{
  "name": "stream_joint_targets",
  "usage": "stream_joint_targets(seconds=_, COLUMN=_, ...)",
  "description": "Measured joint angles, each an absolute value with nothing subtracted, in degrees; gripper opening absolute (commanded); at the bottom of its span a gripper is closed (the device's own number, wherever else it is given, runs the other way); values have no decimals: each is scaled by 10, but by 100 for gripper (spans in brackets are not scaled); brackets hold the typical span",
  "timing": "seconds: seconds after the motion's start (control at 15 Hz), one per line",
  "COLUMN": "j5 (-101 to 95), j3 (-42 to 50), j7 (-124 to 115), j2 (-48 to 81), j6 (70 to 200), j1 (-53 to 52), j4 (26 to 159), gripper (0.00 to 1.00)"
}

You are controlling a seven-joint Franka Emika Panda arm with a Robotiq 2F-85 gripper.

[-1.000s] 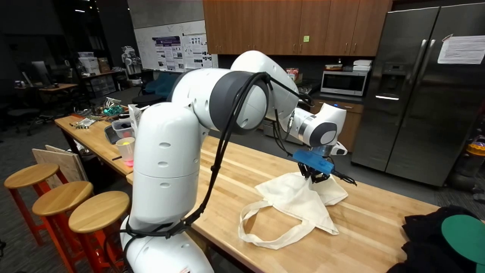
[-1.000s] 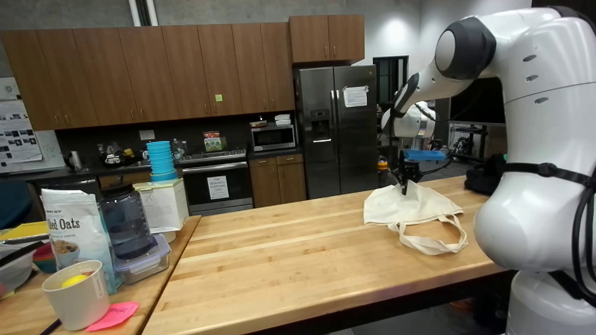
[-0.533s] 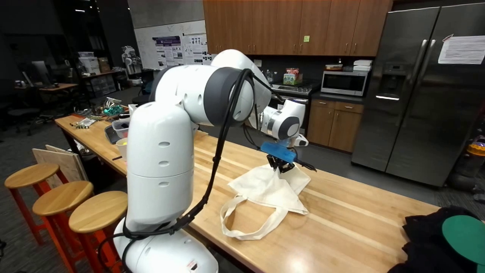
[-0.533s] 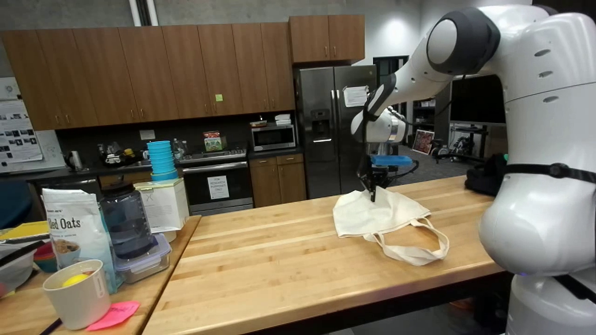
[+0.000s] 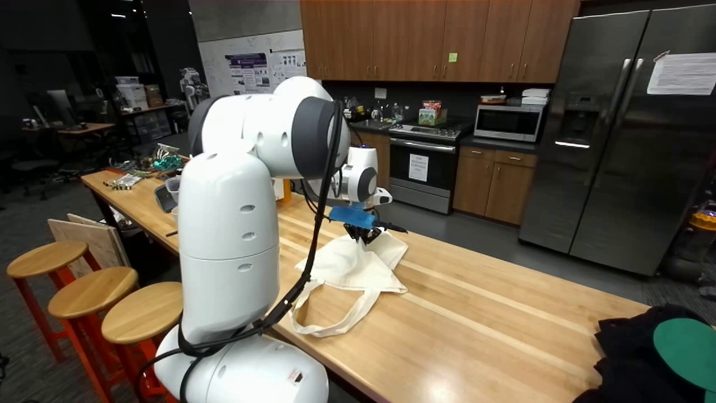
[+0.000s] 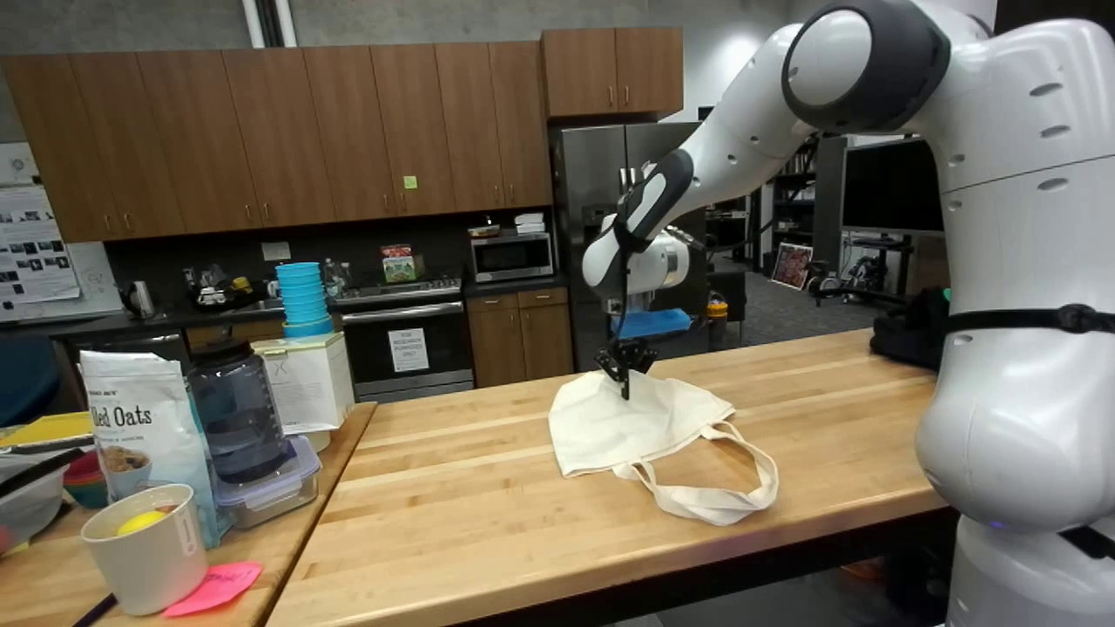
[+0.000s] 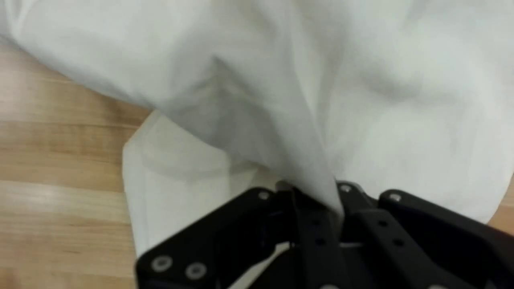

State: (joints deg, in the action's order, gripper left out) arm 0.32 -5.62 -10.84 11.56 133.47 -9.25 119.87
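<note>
Tote bag (image 6: 640,433), plain cream cloth, one. Location: spread on the butcher-block table (image 6: 453,531), lying low at its edges and raised to a small peak beneath the gripper (image 6: 625,392). Fitting: flat strap (image 6: 719,509) of matching cloth, looped out on the wood toward a long edge of the table. Condition: creased; no bulge to suggest contents, inside hidden from view.

Grip: fingers closed on a gathered fold (image 7: 311,172) of the bag, nipped between the tips. A lower layer (image 7: 176,184) lies slack on the table, left of the fold in the wrist view.

Handling, by judgement: light, limp, not fragile; probably cotton, with enough weave to resist slipping from a firm pinch. Liable to sag, drag and bunch about the hold, and to catch a layer underneath.

Holding points, by judgement: mid-panel pinch sound for dragging or lifting, poor for keeping shape; strap suited to hanging, being narrow and easily straddled; strap-side edge (image 6: 597,463) best for opening or spreading flat.
</note>
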Motion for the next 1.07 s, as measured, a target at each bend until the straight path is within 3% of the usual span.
stream_joint_targets(seconds=0.53, j5=-146, j3=-89, j7=-252, j2=120, j6=1330, j1=-188, j4=1190, gripper=1)
stream_joint_targets(seconds=1.07, j5=-162, j3=-103, j7=-297, j2=133, j6=1257, j1=-212, j4=1173, gripper=1)
